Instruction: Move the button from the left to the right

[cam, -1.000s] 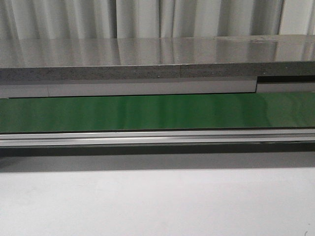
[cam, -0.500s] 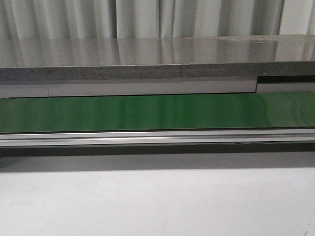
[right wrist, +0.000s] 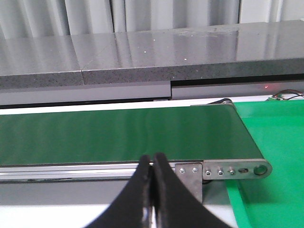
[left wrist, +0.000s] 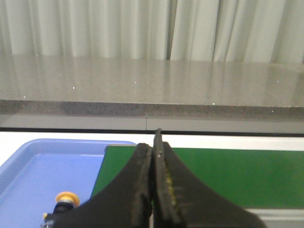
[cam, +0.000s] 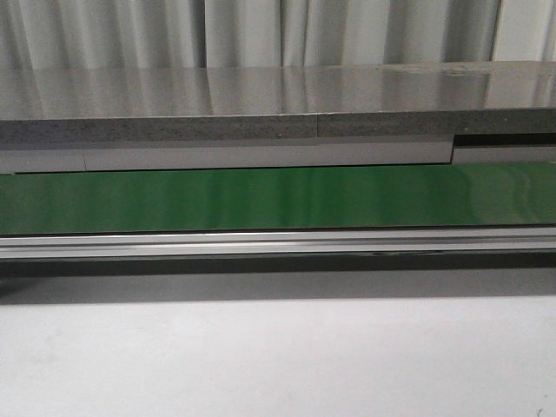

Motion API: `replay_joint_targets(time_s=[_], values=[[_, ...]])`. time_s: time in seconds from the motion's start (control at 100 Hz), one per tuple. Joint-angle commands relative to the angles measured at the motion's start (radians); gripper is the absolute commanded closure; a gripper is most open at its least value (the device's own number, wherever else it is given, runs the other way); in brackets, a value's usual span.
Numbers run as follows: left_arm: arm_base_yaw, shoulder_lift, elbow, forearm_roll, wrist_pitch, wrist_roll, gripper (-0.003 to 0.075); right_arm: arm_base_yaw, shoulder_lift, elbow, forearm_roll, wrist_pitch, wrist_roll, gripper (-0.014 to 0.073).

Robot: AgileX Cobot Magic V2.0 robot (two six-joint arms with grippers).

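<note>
My front camera looks forward, low over the white table (cam: 278, 356), square onto the green conveyor belt (cam: 278, 198) and the grey counter (cam: 261, 109) behind it. My left wrist camera sits closer, facing the same way at the belt's left end (left wrist: 213, 175) (a blue tray (left wrist: 33, 166) beside it). My right wrist camera faces the belt's right end (right wrist: 142, 133). All three share belt, counter and far curtain (cam: 261, 30).

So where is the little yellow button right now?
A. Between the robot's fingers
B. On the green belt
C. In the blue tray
C. In the left wrist view, the button sits inside the blue tray, beside the green belt; the left gripper is shut with nothing in it.
</note>
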Motion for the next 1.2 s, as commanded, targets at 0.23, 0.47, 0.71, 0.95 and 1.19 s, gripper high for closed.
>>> replay_joint_targets(time_s=[0.23, 0.47, 0.71, 0.95, 1.19], values=[[0.003, 0.337, -0.287, 0.012, 0.394, -0.005, 0.0741, -0.003, 0.009, -0.014, -0.002, -0.082, -0.001, 0.0661], [0.003, 0.506, -0.345, -0.017, 0.445, -0.005, 0.0741, -0.003, 0.009, -0.014, -0.002, -0.082, -0.001, 0.0661], [0.003, 0.561, -0.345, -0.021, 0.445, -0.005, 0.0741, -0.003, 0.009, -0.014, -0.002, -0.082, -0.001, 0.0661], [0.003, 0.564, -0.346, -0.030, 0.446, -0.005, 0.0738, -0.003, 0.009, -0.014, -0.002, -0.082, -0.001, 0.0661], [0.003, 0.564, -0.346, -0.030, 0.472, -0.005, 0.0549, -0.003, 0.009, -0.014, -0.002, -0.082, -0.001, 0.0661]])
